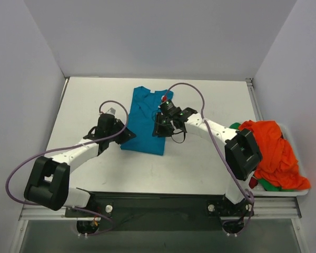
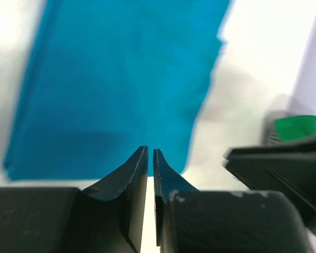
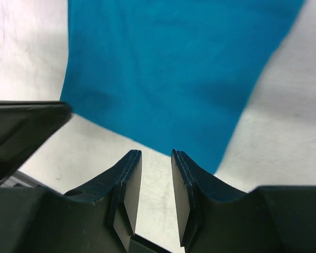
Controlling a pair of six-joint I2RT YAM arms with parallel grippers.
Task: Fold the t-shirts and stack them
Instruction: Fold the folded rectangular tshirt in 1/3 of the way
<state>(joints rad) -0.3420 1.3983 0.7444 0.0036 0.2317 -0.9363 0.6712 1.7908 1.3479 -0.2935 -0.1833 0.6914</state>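
Note:
The teal-blue t-shirt (image 1: 146, 118) lies folded into a long strip in the middle of the table. It fills the upper part of the left wrist view (image 2: 121, 79) and of the right wrist view (image 3: 174, 68). My left gripper (image 1: 127, 134) hovers at the shirt's left near edge, its jaws almost together and empty (image 2: 150, 153). My right gripper (image 1: 160, 129) hovers at the shirt's right edge, its jaws a little apart and empty (image 3: 156, 155), over the cloth just inside that edge. An orange-red t-shirt (image 1: 274, 153) lies heaped on a green one (image 1: 268, 184) at the right.
The heaped shirts sit in a white tray (image 1: 300, 192) at the table's right edge. Grey walls close in the left, back and right sides. The right arm's black body (image 2: 284, 163) shows in the left wrist view. The left arm (image 3: 21, 126) shows in the right wrist view.

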